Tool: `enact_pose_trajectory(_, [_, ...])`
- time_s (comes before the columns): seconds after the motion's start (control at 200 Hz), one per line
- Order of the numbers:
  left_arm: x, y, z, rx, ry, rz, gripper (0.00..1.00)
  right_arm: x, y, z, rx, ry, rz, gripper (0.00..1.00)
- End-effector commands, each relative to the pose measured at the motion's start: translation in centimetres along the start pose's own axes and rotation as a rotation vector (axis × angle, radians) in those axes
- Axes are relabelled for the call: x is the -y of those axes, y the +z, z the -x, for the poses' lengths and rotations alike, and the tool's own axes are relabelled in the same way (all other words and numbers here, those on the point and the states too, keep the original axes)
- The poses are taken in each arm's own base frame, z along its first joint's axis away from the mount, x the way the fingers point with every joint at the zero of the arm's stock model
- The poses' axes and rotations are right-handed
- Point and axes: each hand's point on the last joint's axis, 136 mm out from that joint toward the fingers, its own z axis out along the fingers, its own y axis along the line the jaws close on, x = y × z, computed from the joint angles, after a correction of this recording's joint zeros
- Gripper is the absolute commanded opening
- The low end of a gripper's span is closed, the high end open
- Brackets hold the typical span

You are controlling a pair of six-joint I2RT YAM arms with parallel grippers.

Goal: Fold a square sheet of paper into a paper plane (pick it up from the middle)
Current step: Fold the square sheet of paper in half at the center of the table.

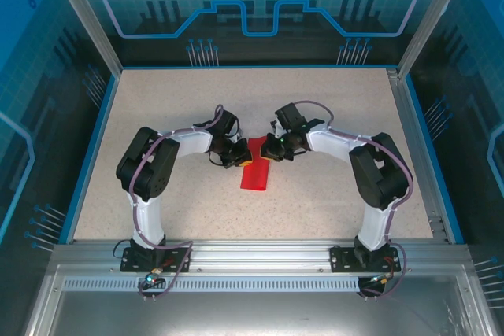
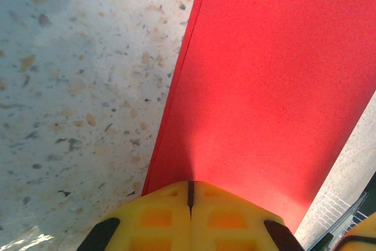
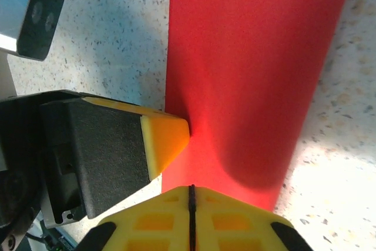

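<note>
— Where is the red paper?

— In the middle of the speckled table. It lies flat, folded into a long narrow strip, with one end toward the arm bases and the other toward the far wall.

— What's crowding it?

— Both sets of fingers, around the middle of its length. The left fingers come in from the left, and their yellow tip touches the strip's long edge. The right fingers are over the other long edge, across from them. The near half of the strip lies uncovered.

— Fingers apart or together?

— Together on both sides, with only a thin seam between the yellow pads. I cannot tell whether any paper is nipped in either seam.

— And the arms?

— The left arm and the right arm each rise from the near edge and elbow outward. They then reach inward and down, with the wrists almost meeting over the strip.
</note>
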Motion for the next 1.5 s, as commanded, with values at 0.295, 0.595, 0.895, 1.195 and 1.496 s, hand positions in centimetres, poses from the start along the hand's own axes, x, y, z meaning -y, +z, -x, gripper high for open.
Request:
enact_pose_trajectory(0.295, [-2.4, 1.3, -1.1, -0.037, -0.02, 0.072, 0.0, 2.6, 2.5, -1.0, -0.035, 0.025, 0.046, 0.06])
enact_pose_trajectory(0.595, [-2.7, 1.4, -1.3, -0.039, -0.023, 0.075, 0.0, 5.8, 3.0, -2.5, -0.046, 0.031, 0.013, 0.07])
enact_pose_trajectory(0.895, [-2.8, 1.4, -1.4, -0.041, -0.02, 0.079, 0.0, 3.9, 2.0, -2.2, 0.001, -0.057, 0.082, 0.07])
enact_pose_trajectory(1.195, [-2.8, 1.5, -1.3, -0.041, -0.02, 0.08, 0.0, 0.7, 1.1, -2.9, 0.021, -0.157, 0.187, 0.07])
enact_pose_trajectory(1.496, [-2.8, 1.4, -1.4, -0.044, -0.018, 0.079, 0.0, 4.8, 3.1, -5.0, 0.008, -0.107, 0.132, 0.07])
